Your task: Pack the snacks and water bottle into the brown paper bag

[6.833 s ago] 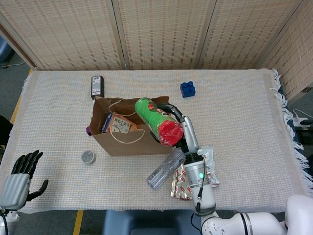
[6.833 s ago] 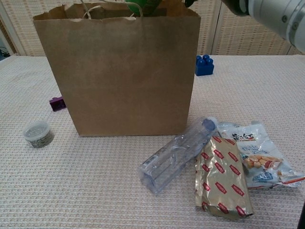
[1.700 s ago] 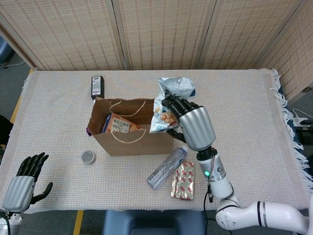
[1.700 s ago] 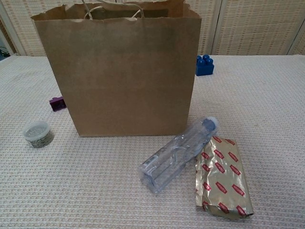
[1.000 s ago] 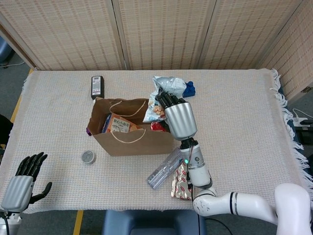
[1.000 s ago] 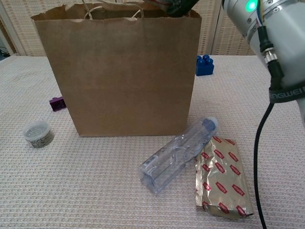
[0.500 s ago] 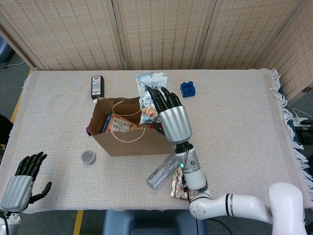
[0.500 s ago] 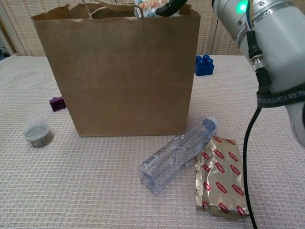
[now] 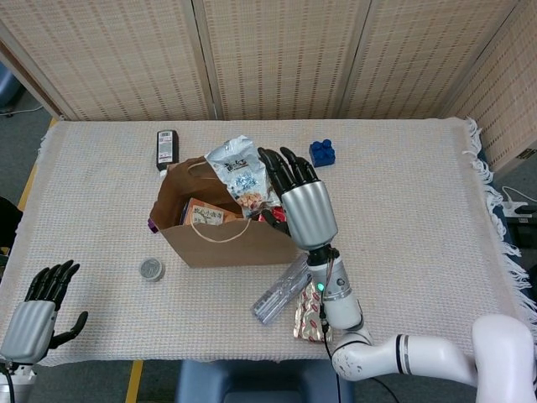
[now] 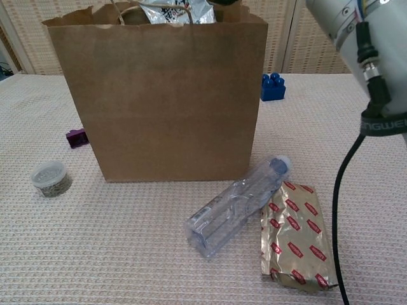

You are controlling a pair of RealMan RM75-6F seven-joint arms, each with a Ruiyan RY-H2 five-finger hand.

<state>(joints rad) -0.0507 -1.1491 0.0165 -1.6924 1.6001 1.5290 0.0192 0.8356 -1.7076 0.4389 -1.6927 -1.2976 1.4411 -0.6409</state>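
The silver snack pouch (image 9: 240,174) has been carried over the brown paper bag (image 9: 220,239) and let go; the right hand (image 9: 295,197), fingers spread, hovers beside it. The water bottle (image 10: 236,206) and gold snack pack (image 10: 297,236) are left on the surface (image 9: 419,210).

Silver snack pouch (image 9: 241,176) and right hand (image 9: 295,198) crowd the bag mouth (image 9: 195,186).

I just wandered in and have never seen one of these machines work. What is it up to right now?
It is packing snacks into a brown paper bag. The right hand is over the bag's open top beside a silvery snack packet that sticks out of it; it has let go of the packet. A water bottle and a gold snack pack lie on the table in front of the bag, not yet packed. The left hand rests open at the table's near corner.
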